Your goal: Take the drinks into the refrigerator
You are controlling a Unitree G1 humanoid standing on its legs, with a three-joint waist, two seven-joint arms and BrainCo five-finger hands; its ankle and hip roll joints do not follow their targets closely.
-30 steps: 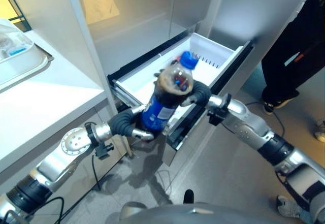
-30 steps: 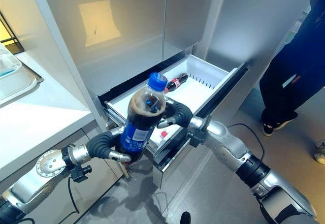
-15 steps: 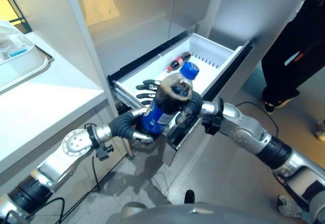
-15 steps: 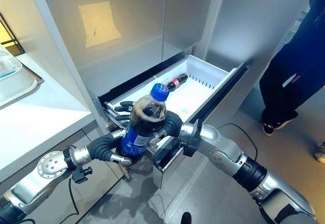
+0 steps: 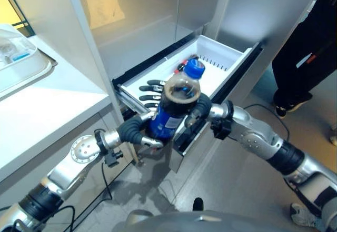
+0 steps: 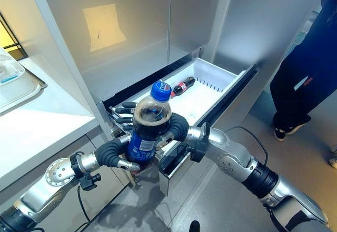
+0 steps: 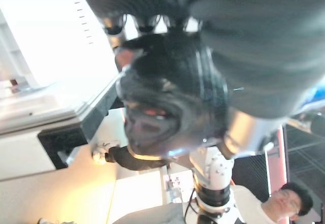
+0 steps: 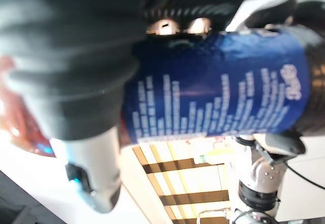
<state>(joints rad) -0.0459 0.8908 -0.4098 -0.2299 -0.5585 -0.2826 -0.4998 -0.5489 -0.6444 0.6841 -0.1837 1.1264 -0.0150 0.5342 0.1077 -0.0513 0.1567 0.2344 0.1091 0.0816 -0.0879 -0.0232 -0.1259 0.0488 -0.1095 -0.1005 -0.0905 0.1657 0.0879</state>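
At frame centre, both hands steady a cola bottle before the open refrigerator drawer. Right hand supports it with fingers straight; left hand curls round it. It likely goes into the drawer next.

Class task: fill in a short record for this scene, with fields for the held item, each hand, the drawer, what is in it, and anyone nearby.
Held item: cola bottle, blue cap, upright, over the drawer's front edge
Left hand: low on the bottle, fingers curled round it
Right hand: fingers straight past the bottle's side
Drawer: white, pulled open
In drawer: small bottle, lying down
Nearby: person standing at the right
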